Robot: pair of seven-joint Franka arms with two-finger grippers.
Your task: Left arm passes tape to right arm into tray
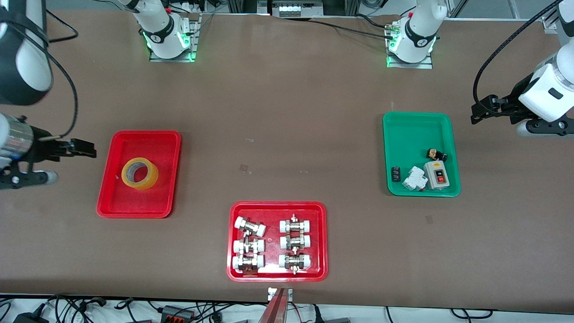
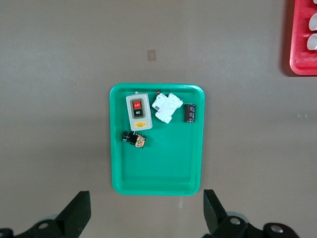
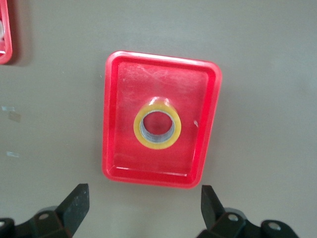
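Observation:
The tape (image 1: 146, 183), a yellowish translucent roll with a wide hollow core, lies flat in the plain red tray (image 1: 134, 204) toward the right arm's end of the table. The right wrist view looks down on the tape (image 3: 157, 144) in the middle of that tray (image 3: 126, 94). My right gripper (image 1: 85, 148) hangs open and empty over bare table beside the tray, its fingers (image 3: 74, 206) wide apart. My left gripper (image 1: 480, 112) hangs open and empty over the table at the left arm's end, beside the green tray, with nothing between its fingers (image 2: 77, 213).
A green tray (image 1: 415, 132) holds a grey switch box (image 1: 437, 175), a white breaker and small dark parts; the left wrist view shows this green tray (image 2: 158, 171) too. Nearest the front camera, a red tray (image 1: 277, 205) holds several white-capped metal fittings.

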